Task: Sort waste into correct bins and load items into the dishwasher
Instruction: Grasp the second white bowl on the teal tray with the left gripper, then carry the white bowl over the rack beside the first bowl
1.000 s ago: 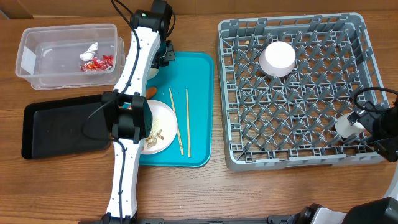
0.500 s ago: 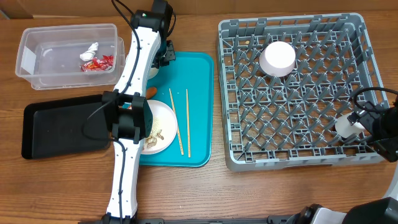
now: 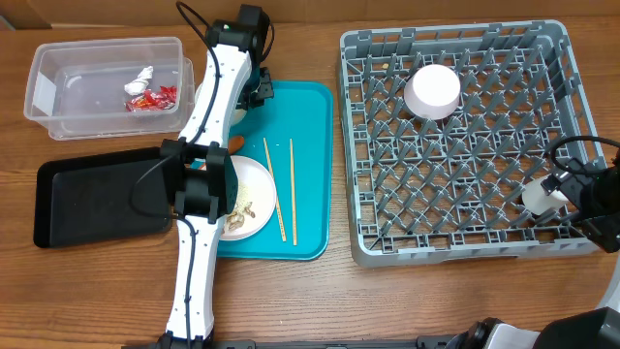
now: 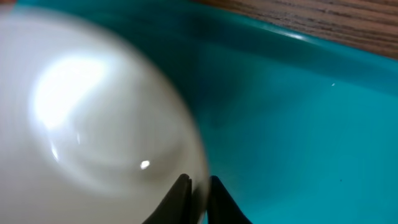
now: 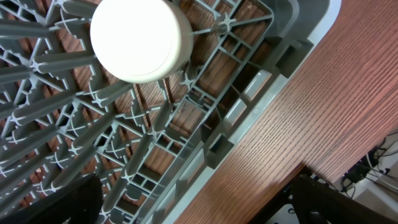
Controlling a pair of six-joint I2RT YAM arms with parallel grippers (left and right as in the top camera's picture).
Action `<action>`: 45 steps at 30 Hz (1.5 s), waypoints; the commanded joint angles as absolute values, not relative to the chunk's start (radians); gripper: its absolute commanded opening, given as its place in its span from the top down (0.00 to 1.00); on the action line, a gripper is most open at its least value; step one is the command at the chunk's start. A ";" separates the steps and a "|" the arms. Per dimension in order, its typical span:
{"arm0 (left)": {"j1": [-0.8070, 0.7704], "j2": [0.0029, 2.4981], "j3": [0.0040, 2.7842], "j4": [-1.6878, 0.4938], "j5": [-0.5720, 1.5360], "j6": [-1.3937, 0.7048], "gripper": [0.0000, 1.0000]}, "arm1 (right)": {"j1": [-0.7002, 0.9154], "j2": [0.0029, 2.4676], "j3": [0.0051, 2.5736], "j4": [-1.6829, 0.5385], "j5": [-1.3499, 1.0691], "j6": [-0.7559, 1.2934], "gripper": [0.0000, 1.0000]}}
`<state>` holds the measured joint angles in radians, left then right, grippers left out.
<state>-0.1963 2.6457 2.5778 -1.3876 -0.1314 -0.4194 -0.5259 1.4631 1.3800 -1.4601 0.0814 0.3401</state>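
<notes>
My left gripper (image 3: 258, 89) is at the far left corner of the teal tray (image 3: 308, 145). In the left wrist view its jaws (image 4: 199, 186) are shut on the rim of a white bowl (image 4: 93, 112), which the arm mostly hides from overhead (image 3: 236, 112). The plate (image 3: 254, 189) holds beige bits. The carrot (image 3: 235, 142) and chopsticks (image 3: 281, 189) lie beside the plate. My right gripper (image 3: 570, 192) is open, its fingers wide apart (image 5: 199, 208), next to an upturned white cup (image 5: 140, 40) in the grey rack (image 3: 455, 242). A second bowl (image 3: 433, 90) sits in the rack.
The clear tub (image 3: 58, 68) at the far left holds the red wrapper (image 3: 152, 97) and the white tissue (image 3: 143, 74). The black tray (image 3: 92, 199) lies in front of it. My left arm stretches over the tray's left side.
</notes>
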 commanded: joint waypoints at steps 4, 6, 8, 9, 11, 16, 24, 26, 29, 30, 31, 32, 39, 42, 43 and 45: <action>-0.202 2.654 2.592 -1.378 -0.142 -0.347 0.96 | -0.529 1.442 1.402 -1.460 0.076 0.340 0.00; -0.202 2.650 2.624 -1.380 -0.141 -0.339 0.96 | -0.529 1.442 1.402 -1.460 0.076 0.340 0.00; -0.202 2.645 2.670 -1.383 -0.141 -0.339 0.96 | -0.529 1.442 1.402 -1.459 0.076 0.340 0.00; -0.203 2.642 2.698 -1.385 -0.138 -0.339 0.96 | -0.529 1.442 1.402 -1.459 0.076 0.340 0.00; -0.208 2.635 2.757 -1.388 -0.121 -0.338 0.96 | -0.529 1.442 1.402 -1.460 0.076 0.340 0.00; -0.235 2.620 2.943 -1.399 0.074 -0.309 0.96 | -0.529 1.442 1.402 -1.460 0.076 0.340 0.00; -0.315 2.619 3.100 -1.276 0.636 -0.311 0.96 | -0.529 1.442 1.402 -1.460 0.076 0.340 0.00; -0.342 2.620 3.096 -1.216 0.765 -0.328 0.96 | -0.529 1.442 1.402 -1.460 0.076 0.340 0.00; -0.384 2.623 3.089 -1.136 0.868 -0.407 0.96 | -0.529 1.442 1.402 -1.460 0.076 0.340 0.00; -0.397 2.624 3.087 -1.114 0.878 -0.443 0.96 | -0.529 1.442 1.402 -1.459 0.076 0.340 0.00; -0.410 2.626 3.084 -1.090 0.886 -0.473 0.96 | -0.529 1.442 1.402 -1.459 0.076 0.340 0.00; -0.420 2.627 3.083 -1.071 0.888 -0.493 0.96 | -0.529 1.442 1.402 -1.459 0.076 0.340 0.00; -0.485 2.629 3.070 -0.965 0.890 -0.566 0.96 | -0.529 1.442 1.402 -1.460 0.076 0.340 0.00; -0.494 2.629 3.053 -0.939 0.884 -0.594 0.96 | -0.529 1.442 1.402 -1.460 0.076 0.340 0.00; -0.494 2.629 3.038 -0.925 0.883 -0.617 0.96 | -0.529 1.442 1.402 -1.460 0.076 0.340 0.00; -0.494 2.629 3.005 -0.908 0.871 -0.672 0.96 | -0.529 1.442 1.402 -1.460 0.076 0.340 0.00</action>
<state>-0.4961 2.6480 3.0486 -0.9226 0.8608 -0.5789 -0.5259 1.4631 1.3800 -1.4609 0.0814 0.3397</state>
